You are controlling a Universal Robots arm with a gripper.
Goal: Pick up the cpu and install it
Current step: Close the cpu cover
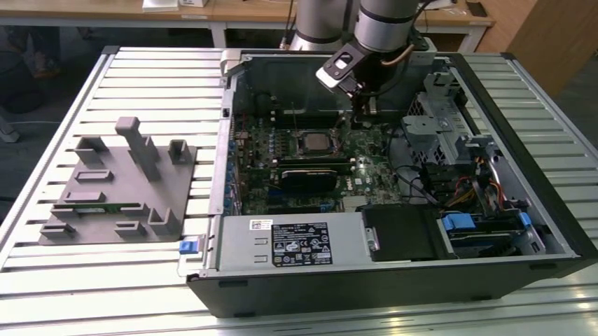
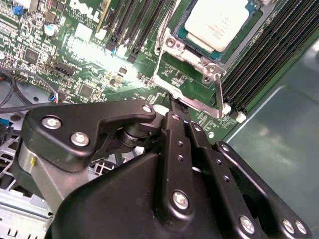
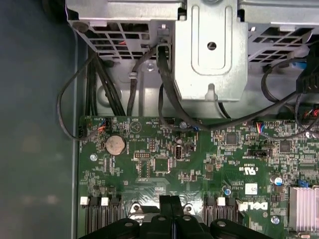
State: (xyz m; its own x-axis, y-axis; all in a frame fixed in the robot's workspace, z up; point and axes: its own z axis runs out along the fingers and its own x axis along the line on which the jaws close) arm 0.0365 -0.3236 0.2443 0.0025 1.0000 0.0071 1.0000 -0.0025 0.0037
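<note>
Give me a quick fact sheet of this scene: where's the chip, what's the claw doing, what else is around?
cpu: lying inside the metal socket frame, silver top up
gripper: shut, low over the motherboard, right beside that frame
computer case: open, lying on the slatted table
holder tray: grey, at the exterior view's left of the case

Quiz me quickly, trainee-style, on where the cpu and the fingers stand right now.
1. True or false: the cpu sits on the motherboard, inside the computer case.
2. In the first wrist view the fingers are: A spread wide; B closed together; C clamped on a cable.
3. Fill in: the grey holder tray lies at the exterior view's ____ of the case.
Key: 1 true; 2 B; 3 left.
</note>
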